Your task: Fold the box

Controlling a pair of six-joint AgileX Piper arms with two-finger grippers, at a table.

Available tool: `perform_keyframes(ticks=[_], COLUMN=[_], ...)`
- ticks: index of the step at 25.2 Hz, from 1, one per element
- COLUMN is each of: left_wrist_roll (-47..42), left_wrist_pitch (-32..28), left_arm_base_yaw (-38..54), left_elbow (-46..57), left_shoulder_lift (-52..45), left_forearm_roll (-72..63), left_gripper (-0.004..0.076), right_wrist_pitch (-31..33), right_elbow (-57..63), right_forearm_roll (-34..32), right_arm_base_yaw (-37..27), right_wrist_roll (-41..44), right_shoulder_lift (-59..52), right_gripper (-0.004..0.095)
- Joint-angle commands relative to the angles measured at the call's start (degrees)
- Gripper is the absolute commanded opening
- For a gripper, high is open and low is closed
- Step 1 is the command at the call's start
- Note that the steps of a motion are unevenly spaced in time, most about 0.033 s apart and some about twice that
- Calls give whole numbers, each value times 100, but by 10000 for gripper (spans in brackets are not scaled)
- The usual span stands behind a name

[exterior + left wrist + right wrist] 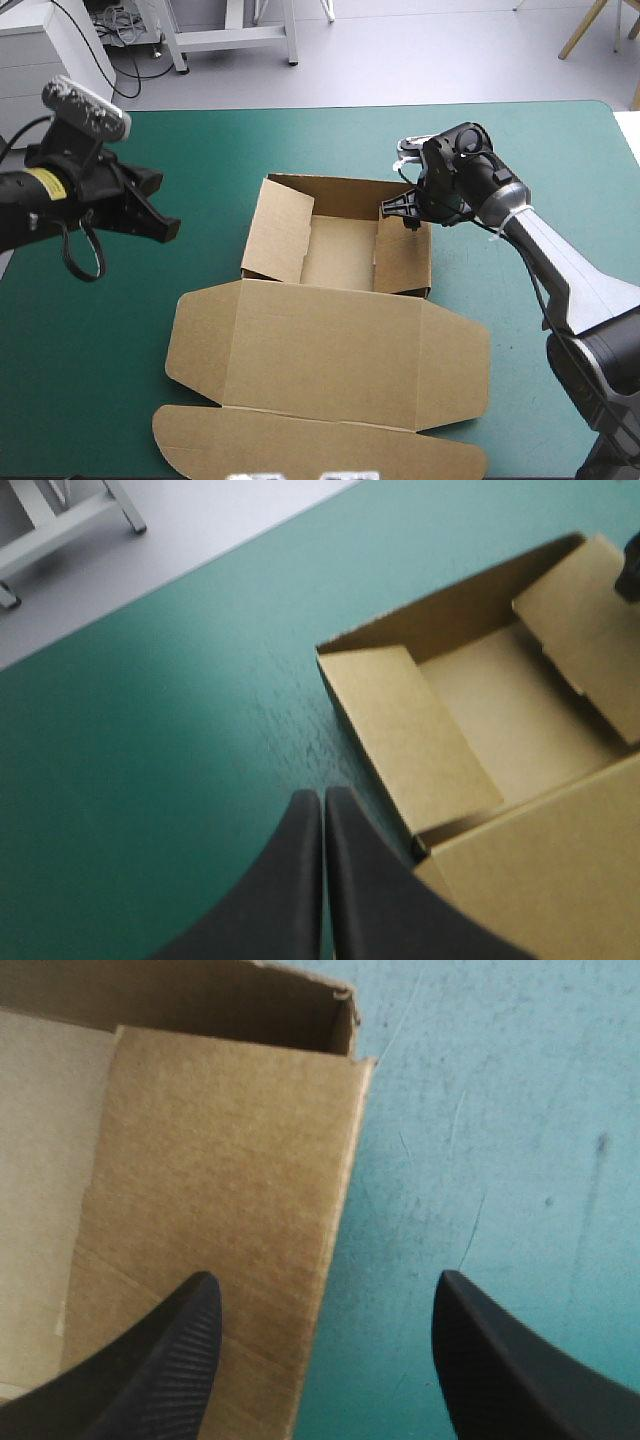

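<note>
Right pincer [325, 1290] agape over the box [330, 340] wall; left pincer [323, 798] tight together, empty, alongside.

The box [340, 250] is brown board. It lies in the middle of the table [200, 150]. Its far part is an open tray [340, 258] with the walls standing up. The left flap [278, 232] and the right flap [403, 255] lean in over the tray. The lid [330, 355] lies flat and open on the near side. Its end flap [300, 445] has round corners and reaches the table's near edge.
</note>
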Motion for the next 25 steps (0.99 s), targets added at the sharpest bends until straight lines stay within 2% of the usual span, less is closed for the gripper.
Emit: perform_keyframes(ticks=[1,6,13,15,17,18,19,20,21,22,23,25], left_wrist_roll=[14,164,164,164,164,164,153,96,52,27,27,27], left_wrist_pitch=[139,-80,-338,-422,-529,-632,-689,-828,-913,-1046,-1072,-979], left_arm_base_yaw=[-24,-24,-24,-24,-24,-24,-24,-24,-24,-24,-24,-24], left_elbow=[787,2055,3660,4063,4371,4740,4920,5278,5455,5787,5913,6402], left_shoulder_lift=[-548,-1198,-2046,-2280,-2490,-2736,-2869,-3156,-3274,-3561,-3668,-4042], left_forearm_roll=[77,77,98,98,98,98,98,98,98,87,87,87], left_gripper=[-10,-10,-10,-10,-10,-10,-10,-10,-10,-10,-10,-10], right_wrist_pitch=[-139,-139,-138,-138,-138,-138,-138,-149,-149,-149,-149,-165], right_elbow=[87,335,341,341,341,341,341,341,341,341,341,341], right_forearm_roll=[20,334,382,459,513,583,613,624,611,600,600,612], right_arm_base_yaw=[0,0,0,0,0,0,0,0,0,0,0,0], right_wrist_roll=[3,3,3,3,3,-26,-26,-26,-37,-244,-310,-339], right_shoulder_lift=[-251,-88,120,142,156,168,168,179,179,179,179,179], right_gripper=[567,566,564,533,468,354,287,161,114,8,-21,-19])
